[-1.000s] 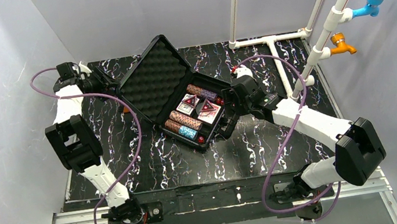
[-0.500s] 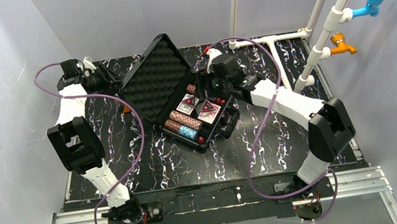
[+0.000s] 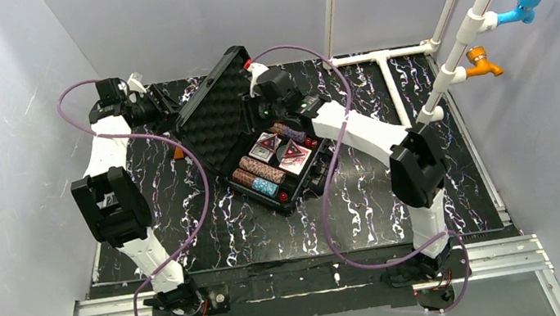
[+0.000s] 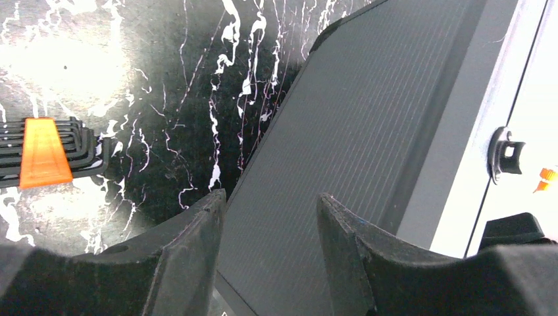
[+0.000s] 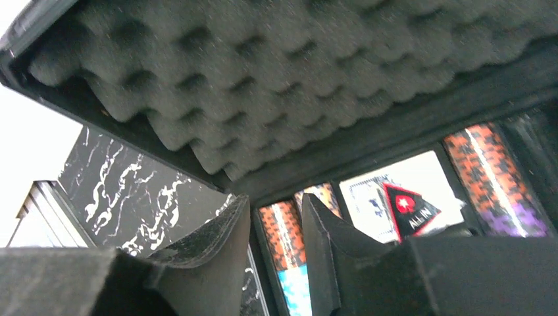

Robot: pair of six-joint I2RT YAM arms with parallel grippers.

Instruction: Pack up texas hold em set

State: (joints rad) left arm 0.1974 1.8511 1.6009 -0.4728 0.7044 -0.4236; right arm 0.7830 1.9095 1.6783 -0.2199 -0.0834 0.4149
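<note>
Closing step, I judge: case (image 3: pixel 257 197) at surface centre, chip rolls (image 3: pixel 262 169) stowed, lid (image 3: pixel 214 111) half-raised. My left hand (image 4: pixel 270 204) wide, empty, behind lid at 10 o'clock. Right hand (image 5: pixel 275 204) narrow, empty, under foam at 12. Next: clear right, push lid down.

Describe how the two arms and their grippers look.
The left arm and right arm have white tubular links with boxy black joint housings, each trailing a looping purple cable. The left gripper and right gripper have two matte black tapered fingers.
</note>
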